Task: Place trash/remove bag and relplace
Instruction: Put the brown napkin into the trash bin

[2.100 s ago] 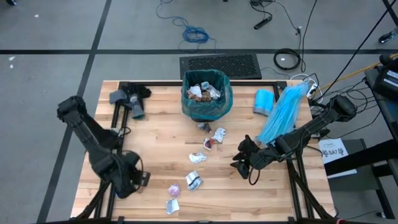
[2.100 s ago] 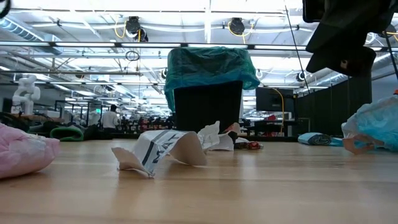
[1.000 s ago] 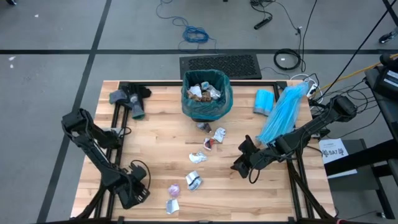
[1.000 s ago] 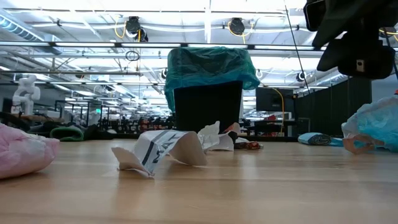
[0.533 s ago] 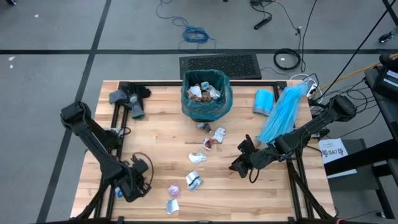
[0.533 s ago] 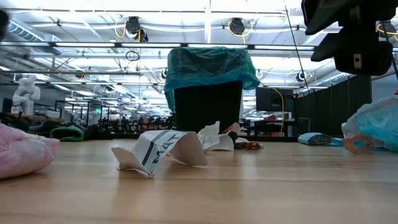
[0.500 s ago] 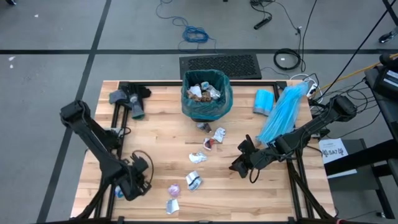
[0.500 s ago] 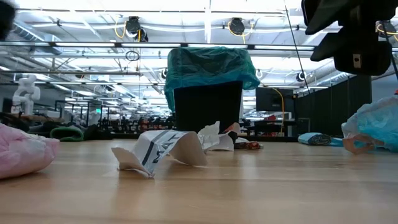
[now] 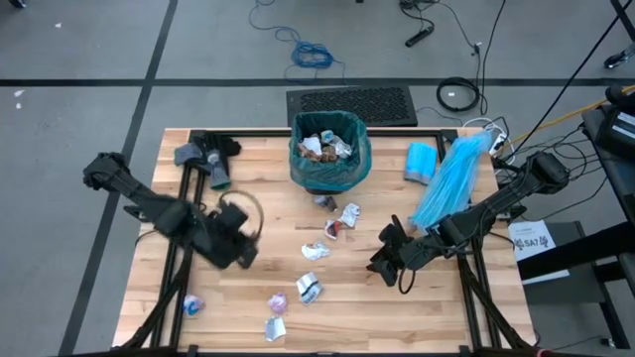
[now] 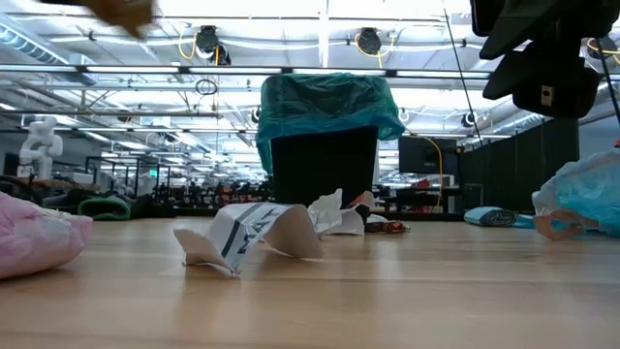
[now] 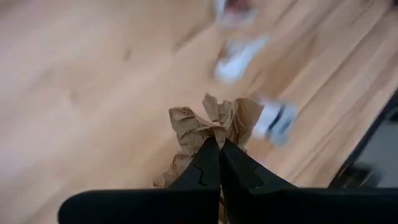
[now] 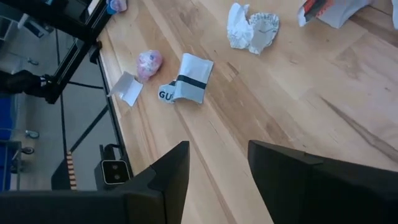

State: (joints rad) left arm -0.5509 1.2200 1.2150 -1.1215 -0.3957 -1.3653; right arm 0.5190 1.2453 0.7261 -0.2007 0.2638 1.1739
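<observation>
With its jaws pinching a crumpled brown paper wad (image 11: 214, 121) above the wooden counter (image 9: 268, 223), the left gripper (image 9: 236, 241) must next carry it to the teal-lined black bin (image 9: 330, 151), while the right gripper (image 9: 385, 260) waits, jaws spread.

A light wooden slatted table (image 9: 347, 302) lies under the right gripper (image 9: 382, 263). Just beyond that gripper, towards the table's far right corner, a pale sky-blue crinkled plastic bag (image 9: 451, 183) lies stretched out, with a small blue roll of plastic (image 9: 421, 162) beside it. Farther off across the table sits a black square bin (image 10: 323, 165). Behind it, on the grey floor, are a black ribbed mat (image 9: 351, 103), a coiled blue cable (image 9: 313, 55) and a coiled black cable (image 9: 457, 94).
</observation>
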